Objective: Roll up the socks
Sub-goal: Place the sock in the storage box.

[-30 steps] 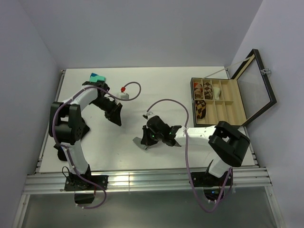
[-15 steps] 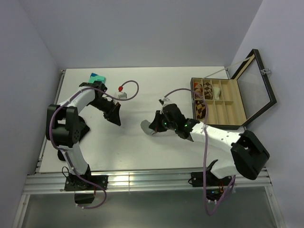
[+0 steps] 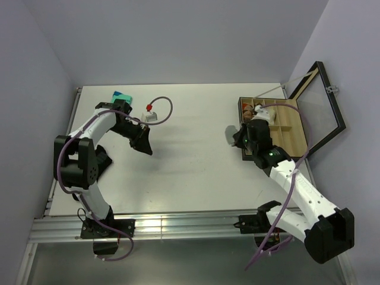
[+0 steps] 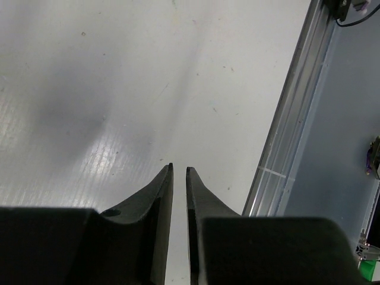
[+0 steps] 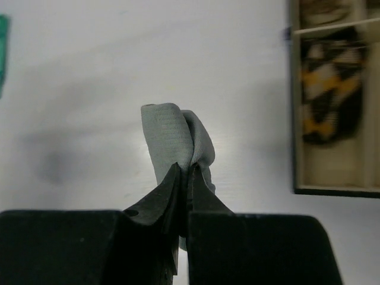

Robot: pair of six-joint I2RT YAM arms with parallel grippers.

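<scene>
Two arms work this counter, and every place below is given against the open compartment case at its right side. Farthest left of the case, at the counter's back corner, a teal packet lies partly behind the left arm. The left pincer hangs well left of the case over bare surface, its tips barely parted and holding nothing. It looks parked out of the way.

Just off the case's left wall, the right pincer is clamped on the grey sock. The bundle is folded over itself and held clear of the counter, probably so that it keeps its shape while it is carried toward a compartment. Inside the case a dark patterned roll fills one slot, and the glass lid stands propped open on the far side to leave the compartments free.

Much stays unclear — the sock's lower end disappears behind the black fingers, so I cannot say how tightly it is rolled. The pale beige sock I cannot pick out with certainty — the case's back slots are too small to read, and the right arm covers part of them.
</scene>
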